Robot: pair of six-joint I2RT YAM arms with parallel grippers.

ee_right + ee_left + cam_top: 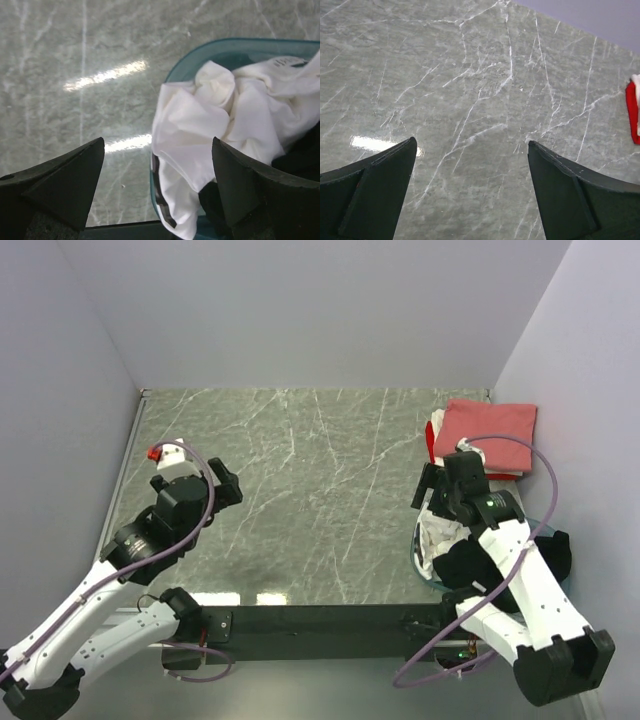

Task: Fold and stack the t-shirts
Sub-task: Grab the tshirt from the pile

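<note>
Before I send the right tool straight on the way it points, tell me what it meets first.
Probably the crumpled white t-shirt spilling over the rim of the teal tub: the open right tool points at its edge. One side lines up with bare table; depth is unclear.

I am reading no legible text; the dark print on the white t-shirt (210,125) is appearing too blurred.
</note>
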